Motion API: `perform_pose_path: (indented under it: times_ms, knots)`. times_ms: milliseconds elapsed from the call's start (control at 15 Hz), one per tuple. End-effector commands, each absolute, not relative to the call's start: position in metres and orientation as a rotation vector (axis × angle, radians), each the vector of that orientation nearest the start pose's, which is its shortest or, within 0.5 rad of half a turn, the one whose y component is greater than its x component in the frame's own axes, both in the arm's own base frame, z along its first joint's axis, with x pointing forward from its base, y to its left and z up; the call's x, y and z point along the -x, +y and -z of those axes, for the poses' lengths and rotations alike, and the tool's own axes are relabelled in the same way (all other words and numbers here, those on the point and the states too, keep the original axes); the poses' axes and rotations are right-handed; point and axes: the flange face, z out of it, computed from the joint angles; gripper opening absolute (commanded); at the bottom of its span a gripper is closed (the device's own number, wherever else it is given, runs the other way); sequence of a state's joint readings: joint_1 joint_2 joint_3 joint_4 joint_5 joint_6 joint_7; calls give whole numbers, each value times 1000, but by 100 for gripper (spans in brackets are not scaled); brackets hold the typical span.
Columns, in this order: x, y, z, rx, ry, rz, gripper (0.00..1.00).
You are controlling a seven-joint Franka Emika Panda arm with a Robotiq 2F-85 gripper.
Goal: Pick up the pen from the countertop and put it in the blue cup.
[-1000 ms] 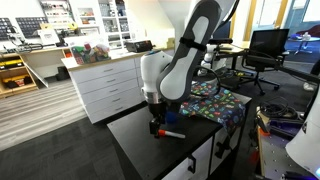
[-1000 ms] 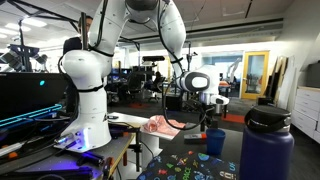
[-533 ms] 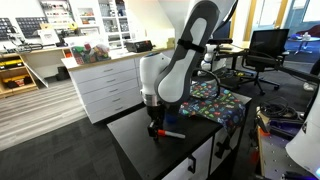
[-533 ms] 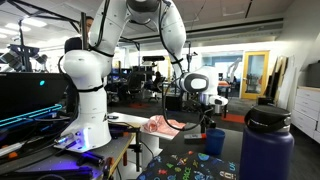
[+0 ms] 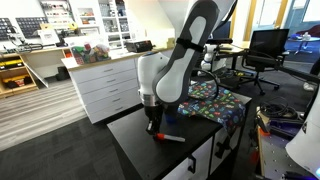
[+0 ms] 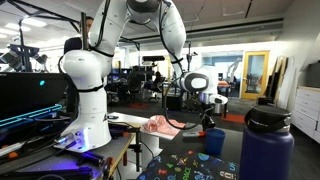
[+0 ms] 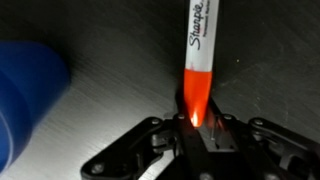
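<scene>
The pen (image 7: 200, 40) lies on the black countertop (image 7: 110, 60); its white barrel points away from me and its orange-red end sits between the jaws. My gripper (image 7: 197, 122) is shut on that orange end. In an exterior view the gripper (image 5: 153, 127) is down at the countertop (image 5: 135, 150) with the pen (image 5: 172, 137) sticking out beside it. The blue cup (image 7: 25, 90) fills the left edge of the wrist view, close by. In an exterior view the blue cup (image 6: 214, 141) stands just beside the gripper (image 6: 207, 122).
A tall dark blue bottle (image 6: 266, 145) stands in the foreground. A colourful patterned cloth (image 5: 215, 100) covers the countertop's far end. A wood-topped counter with white drawers (image 5: 105, 85) stands behind. A pink cloth (image 6: 160, 125) and another white robot (image 6: 85, 90) are nearby.
The jaws have closed from open onto the pen's orange end. The arm has stayed down at the countertop, barely shifting.
</scene>
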State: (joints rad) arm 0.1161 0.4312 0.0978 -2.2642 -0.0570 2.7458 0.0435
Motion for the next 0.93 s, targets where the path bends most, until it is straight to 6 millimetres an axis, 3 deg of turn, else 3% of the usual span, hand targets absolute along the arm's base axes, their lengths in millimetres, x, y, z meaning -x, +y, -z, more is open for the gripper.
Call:
perform_pose_path:
  times_ms: [0, 333, 867]
  knots:
    - [-528, 116, -178, 3096, -326, 115, 5]
    - [-529, 115, -183, 3102, -324, 134, 5]
    - [-536, 116, -211, 3123, -360, 236, 5]
